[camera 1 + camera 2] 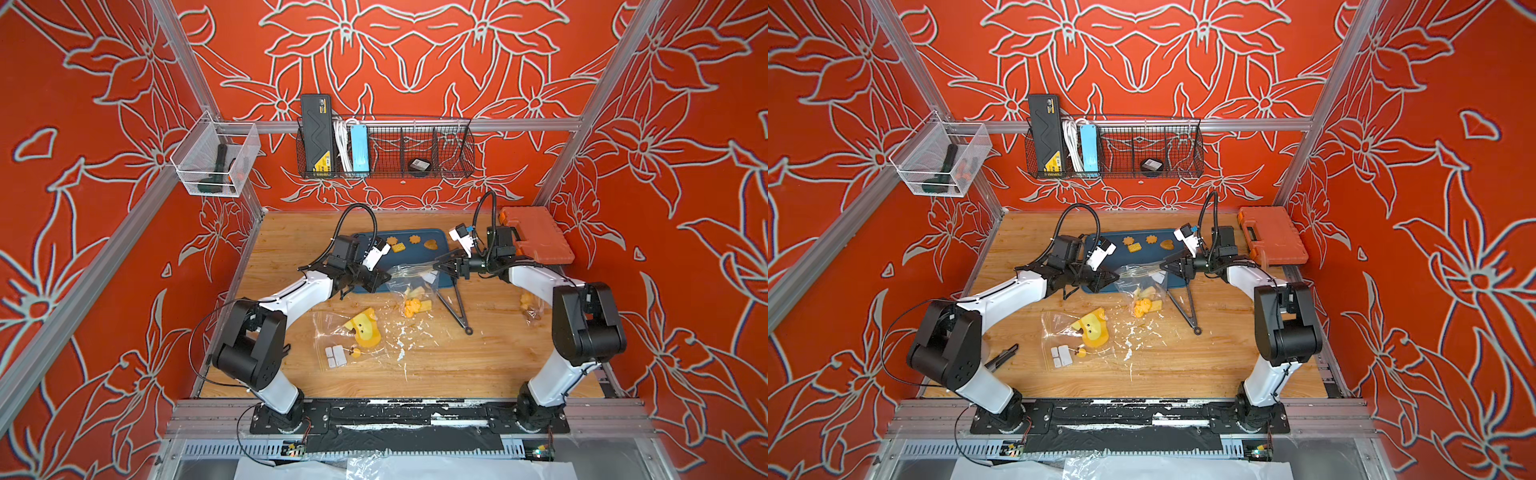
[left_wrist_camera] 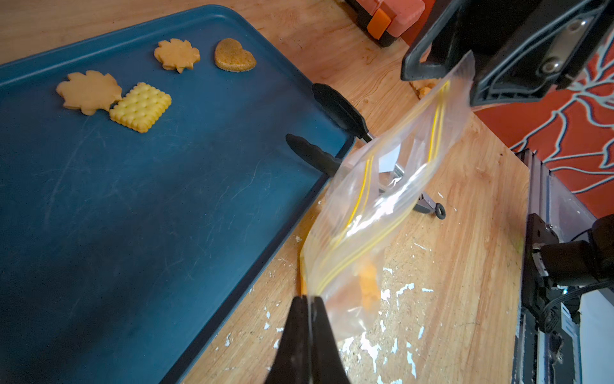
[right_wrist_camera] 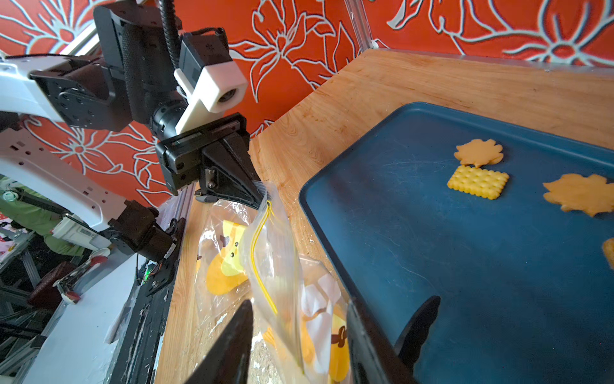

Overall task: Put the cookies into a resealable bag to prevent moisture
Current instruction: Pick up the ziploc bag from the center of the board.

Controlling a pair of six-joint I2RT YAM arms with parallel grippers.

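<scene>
The left tool [image 2: 307, 299] is pinched tight on one end of the zip strip of the resealable bag [image 2: 382, 199]. The bag hangs between the two arms, just beside the blue tray [image 2: 133, 216]. Its bottom appears to rest on the table [image 1: 436, 365], with several cookies [image 1: 415, 307] already inside. Four more cookies [image 2: 141, 106] lie on the tray's far part.

At the other end of the mouth the right tool [image 3: 299, 306] has its jaws apart, with the film passing between them ungripped. The step looks like taking that second end so the mouth can be spread. The tool should close just under the yellow zip lines, on one lip only if it can, then pull lightly. Too much tension would flatten the mouth or slip the film out of the left pinch. Leaving the bottom on the table should stop the contents tipping out.
</scene>
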